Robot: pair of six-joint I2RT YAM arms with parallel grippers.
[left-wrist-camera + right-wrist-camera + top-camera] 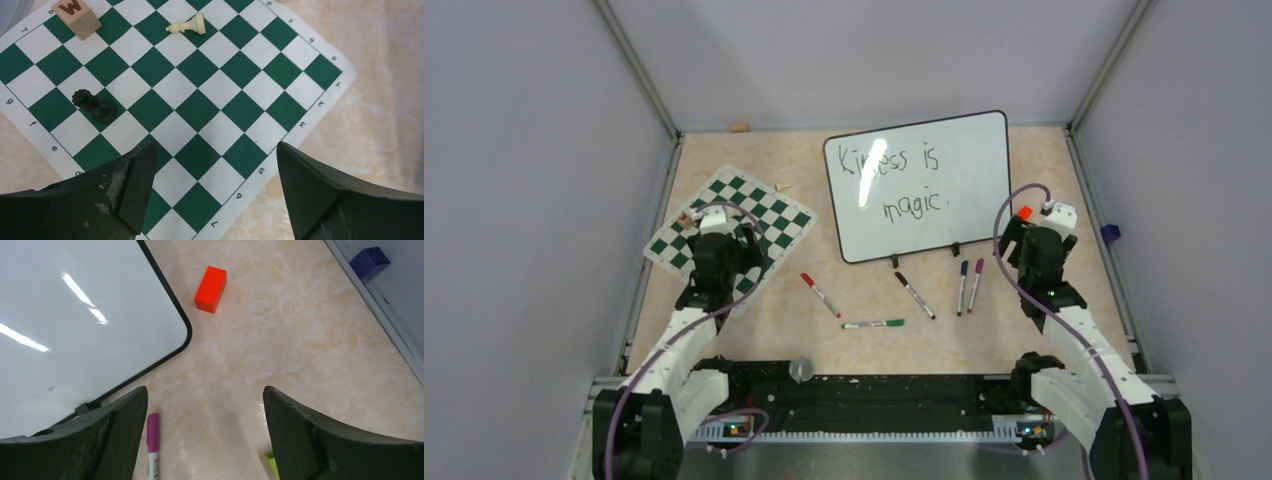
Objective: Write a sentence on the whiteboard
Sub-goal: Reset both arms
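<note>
Your sentence [902, 178] looks finished on the whiteboard [969, 215] at 12 o'clock of the bench [764, 340], markers [914, 295] lie uncapped-or-not unclear at 6, left tool [215, 150] and right tool [205, 392] wide open, empty.

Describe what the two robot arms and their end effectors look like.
The left arm and right arm have white shell links with black joints and bases. A thin purple cable loops along each. Each wrist carries a small white camera housing. The left end effector and right end effector each have two broad, matte black, wedge-shaped fingers; one left finger shows pale scuffs.
</note>
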